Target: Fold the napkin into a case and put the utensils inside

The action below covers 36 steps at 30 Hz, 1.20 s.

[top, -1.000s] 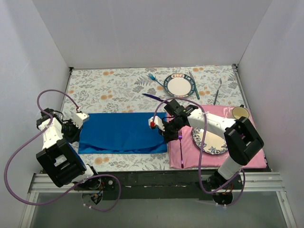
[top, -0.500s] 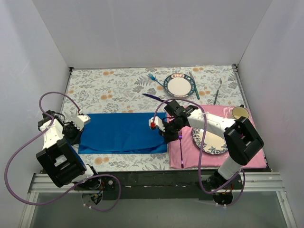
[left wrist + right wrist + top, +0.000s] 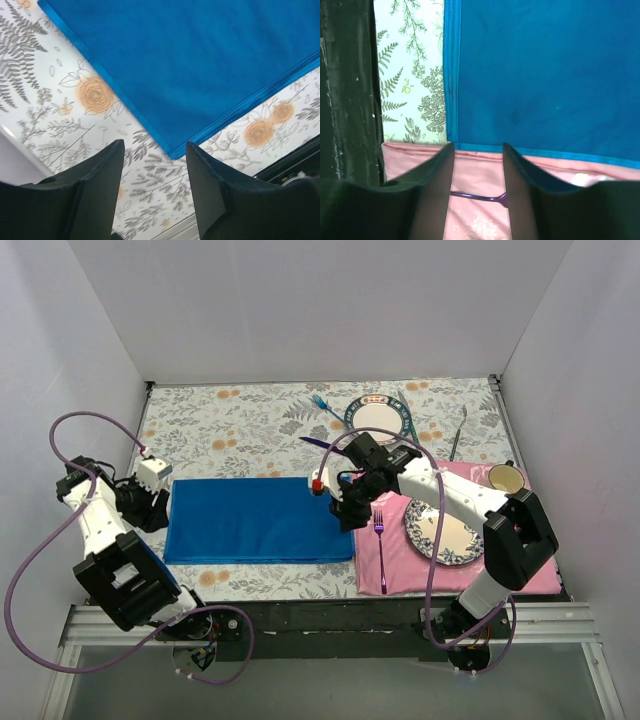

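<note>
The napkin (image 3: 258,520) lies flat on the floral tablecloth as a long blue rectangle. My left gripper (image 3: 157,513) hovers just off its left end, open and holding nothing; in the left wrist view the napkin (image 3: 200,60) has a corner just beyond the left gripper (image 3: 152,150). My right gripper (image 3: 346,520) hangs open over the napkin's right edge, where it meets the pink placemat (image 3: 395,560). In the right wrist view, the napkin (image 3: 545,75) lies just beyond the right gripper (image 3: 477,150). The light-blue fork (image 3: 322,405) and dark purple knife (image 3: 320,443) lie at the back.
A magenta fork (image 3: 380,550) and a patterned plate (image 3: 445,535) rest on the placemat. A teal-rimmed plate (image 3: 377,420), a teal knife (image 3: 408,420), another utensil (image 3: 458,432) and a yellow cup (image 3: 505,477) sit at the back right. White walls enclose the table.
Both grippers have opened and let go of the napkin's ends. Both arms lifted and shifted toward the back. The napkin's near edge now lies straight.
</note>
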Each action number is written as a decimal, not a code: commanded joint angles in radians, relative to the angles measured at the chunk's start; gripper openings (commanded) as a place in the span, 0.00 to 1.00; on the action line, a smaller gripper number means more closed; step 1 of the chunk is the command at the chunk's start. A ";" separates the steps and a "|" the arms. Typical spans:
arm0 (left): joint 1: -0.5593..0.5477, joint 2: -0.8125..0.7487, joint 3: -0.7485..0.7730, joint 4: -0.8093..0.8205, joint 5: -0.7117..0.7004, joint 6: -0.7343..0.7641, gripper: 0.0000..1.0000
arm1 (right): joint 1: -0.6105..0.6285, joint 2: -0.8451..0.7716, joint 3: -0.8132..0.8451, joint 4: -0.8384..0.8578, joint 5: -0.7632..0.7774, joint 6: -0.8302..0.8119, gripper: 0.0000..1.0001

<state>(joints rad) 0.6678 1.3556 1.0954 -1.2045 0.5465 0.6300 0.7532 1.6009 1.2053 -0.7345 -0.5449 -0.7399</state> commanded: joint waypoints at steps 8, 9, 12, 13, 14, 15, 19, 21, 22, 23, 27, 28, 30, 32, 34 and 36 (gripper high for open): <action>-0.109 -0.078 -0.264 0.258 -0.039 -0.369 0.45 | 0.006 0.189 0.068 0.034 0.008 0.013 0.29; -0.115 -0.088 -0.303 0.276 -0.077 -0.389 0.43 | 0.008 0.200 0.065 0.035 0.007 0.007 0.29; -0.137 -0.096 -0.347 0.332 -0.143 -0.412 0.41 | 0.015 0.234 0.059 0.034 0.010 -0.007 0.28; -0.142 -0.093 -0.365 0.342 -0.157 -0.415 0.39 | 0.017 0.247 0.056 0.034 0.013 -0.018 0.28; -0.143 -0.093 -0.376 0.353 -0.170 -0.423 0.38 | 0.020 0.251 0.051 0.030 0.019 -0.024 0.27; -0.143 -0.090 -0.385 0.362 -0.184 -0.427 0.37 | 0.024 0.255 0.045 0.032 0.022 -0.029 0.27; -0.145 -0.059 -0.420 0.425 -0.272 -0.463 0.32 | 0.031 0.278 0.030 0.027 0.031 -0.036 0.27; -0.145 -0.038 -0.425 0.451 -0.299 -0.473 0.29 | 0.043 0.286 0.030 0.023 0.026 -0.035 0.27; -0.145 -0.023 -0.422 0.474 -0.309 -0.478 0.29 | 0.047 0.290 0.031 0.017 0.022 -0.036 0.27; -0.145 0.017 -0.399 0.483 -0.322 -0.492 0.28 | 0.058 0.294 0.033 0.012 0.011 -0.039 0.27; -0.145 0.138 -0.291 0.520 -0.338 -0.549 0.27 | 0.092 0.303 0.043 -0.014 -0.032 -0.058 0.27; -0.145 0.161 -0.261 0.533 -0.339 -0.558 0.27 | 0.100 0.304 0.046 -0.028 -0.052 -0.059 0.27; -0.143 0.227 -0.185 0.537 -0.336 -0.582 0.29 | 0.120 0.303 0.063 -0.043 -0.085 -0.061 0.30; -0.145 0.260 -0.134 0.545 -0.324 -0.605 0.32 | 0.121 0.298 0.118 -0.060 -0.150 -0.033 0.32; -0.146 0.287 -0.050 0.516 -0.277 -0.622 0.35 | 0.121 0.295 0.208 -0.072 -0.176 0.013 0.32; -0.157 0.293 0.006 0.478 -0.240 -0.657 0.36 | 0.112 0.292 0.262 -0.072 -0.165 0.036 0.32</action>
<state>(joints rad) 0.5224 1.6489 0.9909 -0.7227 0.2462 0.0422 0.8791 1.9144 1.3186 -0.7826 -0.6334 -0.7567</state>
